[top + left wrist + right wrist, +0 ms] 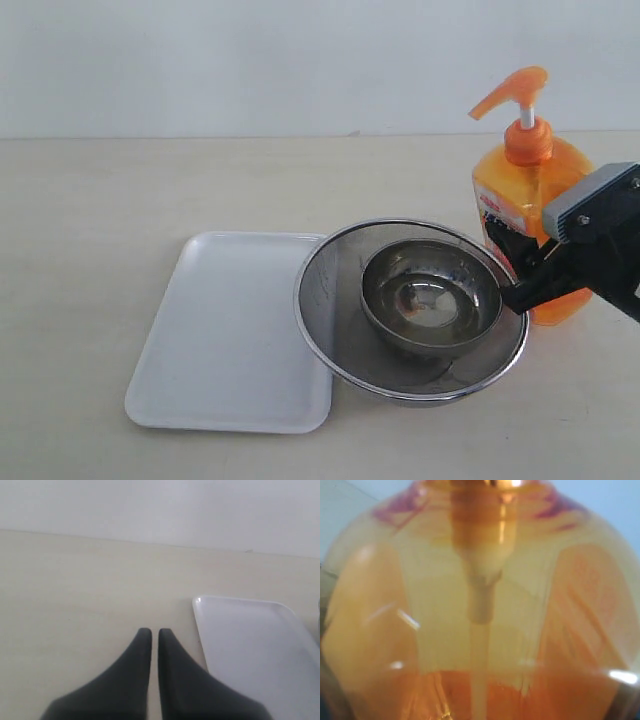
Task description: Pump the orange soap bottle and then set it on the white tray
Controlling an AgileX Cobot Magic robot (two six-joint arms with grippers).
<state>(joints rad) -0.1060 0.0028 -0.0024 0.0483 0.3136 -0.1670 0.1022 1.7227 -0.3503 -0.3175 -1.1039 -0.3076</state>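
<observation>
Tall translucent orange soap bottle [525, 200] upright, just beside round steel mesh strainer [330, 290]; flat white plastic tray [230, 340] touching strainer's opposite side. Our right gripper [512, 268] straddles bottle; we cannot tell if clamped. Our left gripper [151, 631] nearly closed, empty. Tray placement not yet done.

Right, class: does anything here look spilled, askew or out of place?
The mesh strainer overlaps one long edge of the white tray, crowding it. A steel bowl lies inside the strainer. Nothing else stands out.
</observation>
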